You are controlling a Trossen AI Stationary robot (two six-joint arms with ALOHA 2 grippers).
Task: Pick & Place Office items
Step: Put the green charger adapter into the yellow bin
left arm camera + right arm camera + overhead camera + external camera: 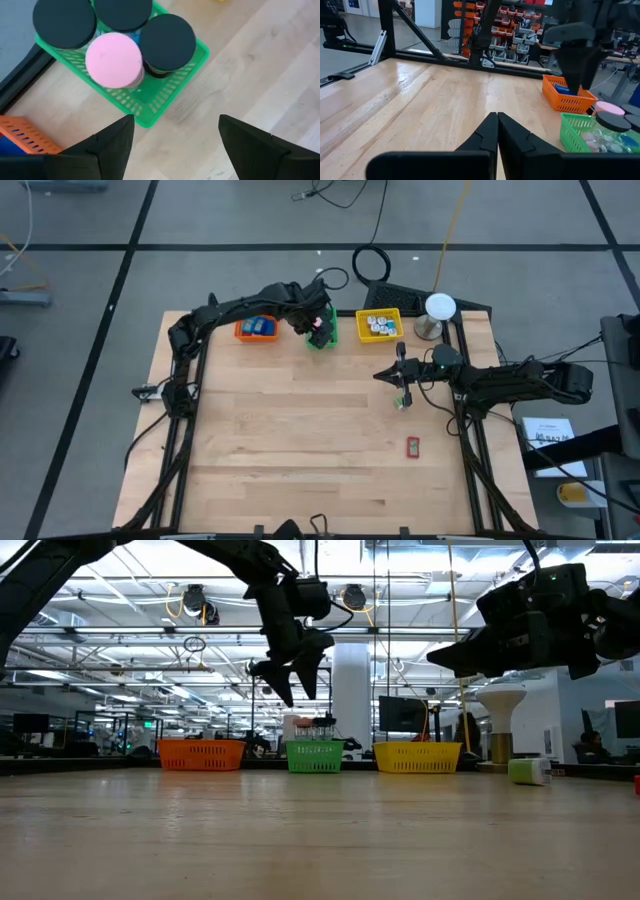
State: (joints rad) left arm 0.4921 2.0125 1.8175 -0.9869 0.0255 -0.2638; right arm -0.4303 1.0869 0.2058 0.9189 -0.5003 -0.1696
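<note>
Left gripper (320, 327) above the green bin (322, 341), fingers spread wide and empty — pink-lidded jar (114, 60) inside among black-lidded ones, right gripper (401, 376) fingers pressed together, red item (412, 446) on the table (280, 440).

You have open desk (290, 430) across the middle and front — only a small red piece (413, 446) and a green-capped piece (403, 402) lie there, toward the right. Along the back edge the orange bin (256, 329), green bin (322, 338) and yellow bin (379, 326) stand in a row, with the white-domed stand (438, 315) beyond — the left hand (318, 323) hangs over the green bin, fingers apart.
</note>
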